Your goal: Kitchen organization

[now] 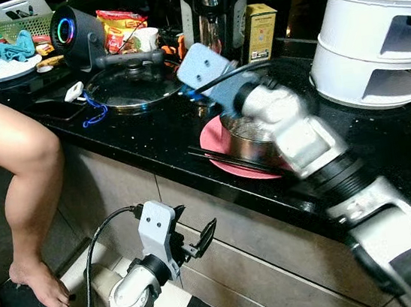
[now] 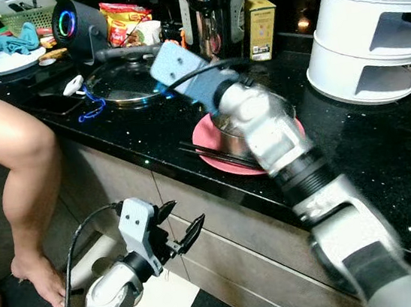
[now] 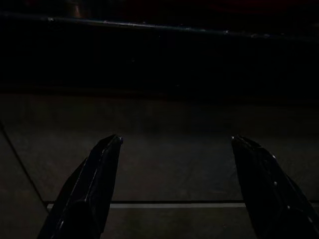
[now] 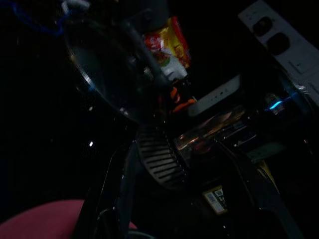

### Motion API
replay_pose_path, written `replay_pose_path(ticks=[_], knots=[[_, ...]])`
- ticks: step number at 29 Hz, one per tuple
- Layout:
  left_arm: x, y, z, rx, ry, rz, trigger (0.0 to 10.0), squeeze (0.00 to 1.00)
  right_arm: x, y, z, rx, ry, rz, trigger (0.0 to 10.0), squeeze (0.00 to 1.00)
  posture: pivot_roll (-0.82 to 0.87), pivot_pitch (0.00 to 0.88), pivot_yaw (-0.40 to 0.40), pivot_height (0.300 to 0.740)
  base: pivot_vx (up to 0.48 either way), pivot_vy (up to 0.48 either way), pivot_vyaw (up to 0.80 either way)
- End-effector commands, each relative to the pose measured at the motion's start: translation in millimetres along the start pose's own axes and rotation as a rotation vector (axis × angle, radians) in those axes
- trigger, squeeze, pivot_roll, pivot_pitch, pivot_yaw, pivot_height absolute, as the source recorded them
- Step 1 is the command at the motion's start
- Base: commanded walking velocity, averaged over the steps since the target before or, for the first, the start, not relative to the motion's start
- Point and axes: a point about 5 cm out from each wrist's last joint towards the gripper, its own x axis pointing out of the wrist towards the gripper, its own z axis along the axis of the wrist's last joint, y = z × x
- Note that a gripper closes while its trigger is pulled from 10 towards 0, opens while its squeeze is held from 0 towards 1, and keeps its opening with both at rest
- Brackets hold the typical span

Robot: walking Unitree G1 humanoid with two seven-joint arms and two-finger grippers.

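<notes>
A pink plate (image 1: 214,142) lies near the front edge of the black counter (image 1: 151,142). It carries a steel bowl (image 1: 244,145) and dark chopsticks (image 1: 221,160). My right arm reaches across the plate, its blue-grey wrist camera (image 1: 204,66) above the counter between the plate and a glass pan lid (image 1: 132,86). In the right wrist view my right gripper (image 4: 182,145) points toward the lid and the coffee machine, fingers apart, with nothing between them. My left gripper (image 1: 194,226) hangs open below the counter, in front of the cabinet.
A person sits on the counter at the left, one bare leg (image 1: 17,159) hanging down. Further back are a coffee machine (image 1: 213,8), a yellow box (image 1: 259,31), snack bags and a round speaker (image 1: 72,31). A white tiered rack (image 1: 375,33) fills the right.
</notes>
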Motion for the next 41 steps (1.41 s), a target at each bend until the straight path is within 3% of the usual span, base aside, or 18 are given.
replay_pose_path(ticks=[1,12,17,21,32,33,35,36,41], knots=[[-1.5,-0.4,0.6,-0.004,0.003,-0.008,10.0,0.00,-2.7,-7.3,1.6,-0.020,0.009,0.025,10.0,0.00,0.04,0.000,-0.037,0.740,0.000,0.000,0.00],[-0.8,-0.2,0.1,-0.012,0.006,-0.019,10.0,0.00,-40.6,-40.1,-17.3,-0.043,0.032,0.225,10.0,0.00,0.03,0.000,-0.028,0.740,0.000,0.000,0.00],[0.2,-1.2,-0.1,-0.016,0.007,-0.022,10.0,0.00,-60.4,-64.6,-36.5,-0.115,0.160,0.244,10.0,0.00,0.03,0.000,-0.031,0.740,0.000,0.000,0.00],[0.5,-1.5,-0.1,-0.015,0.007,-0.023,10.0,0.00,-69.0,-67.0,-53.7,-0.151,0.276,0.266,10.0,0.00,0.03,0.000,-0.034,0.740,0.000,0.000,0.00],[0.6,-1.0,0.1,-0.016,0.007,-0.024,10.0,0.00,-86.9,-70.3,-65.3,-0.138,0.326,0.322,10.0,0.00,0.03,0.000,-0.029,0.740,0.000,0.000,0.00],[0.8,-1.1,0.2,-0.016,0.007,-0.024,10.0,0.00,-88.1,-69.4,-66.4,-0.139,0.327,0.328,3.3,0.00,0.03,0.000,-0.029,0.740,0.000,0.000,0.00],[0.8,-1.2,0.2,-0.016,0.007,-0.024,10.0,0.00,-88.4,-68.9,-66.5,-0.137,0.326,0.331,3.3,0.00,0.03,0.000,-0.029,0.740,0.000,0.000,0.00],[0.9,-1.1,0.2,-0.016,0.007,-0.024,10.0,0.00,-88.3,-68.2,-66.3,-0.133,0.321,0.331,0.0,0.00,0.03,0.000,-0.030,0.740,0.000,0.000,0.00],[1.4,-0.9,0.2,-0.015,0.007,-0.023,10.0,0.00,-86.9,-67.1,-63.3,-0.101,0.293,0.314,0.0,0.00,0.03,0.000,-0.029,0.740,0.000,0.000,0.00]])
